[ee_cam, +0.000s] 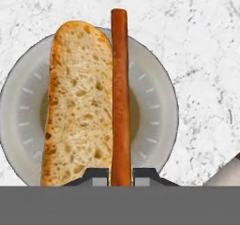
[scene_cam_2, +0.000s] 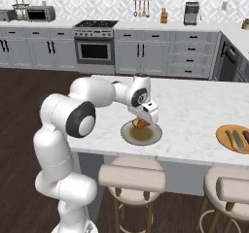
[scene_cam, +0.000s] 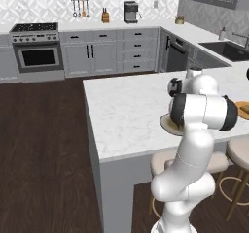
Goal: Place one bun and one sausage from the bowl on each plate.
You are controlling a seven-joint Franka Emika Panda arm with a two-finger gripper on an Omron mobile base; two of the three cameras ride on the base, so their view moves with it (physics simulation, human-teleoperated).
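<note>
While your fingers [ee_cam: 121,175] clamp the sausage [ee_cam: 120,93] above the grey-rimmed plate [ee_cam: 159,111]:
Released high, it could roll off beside the bun [ee_cam: 77,102].

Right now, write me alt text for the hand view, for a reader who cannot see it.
A thin red-brown sausage is pinched in the shut claw and hangs over a grey-rimmed plate on a white marble counter. A large tan bun hangs lengthwise above the plate, right beside the sausage.
</note>
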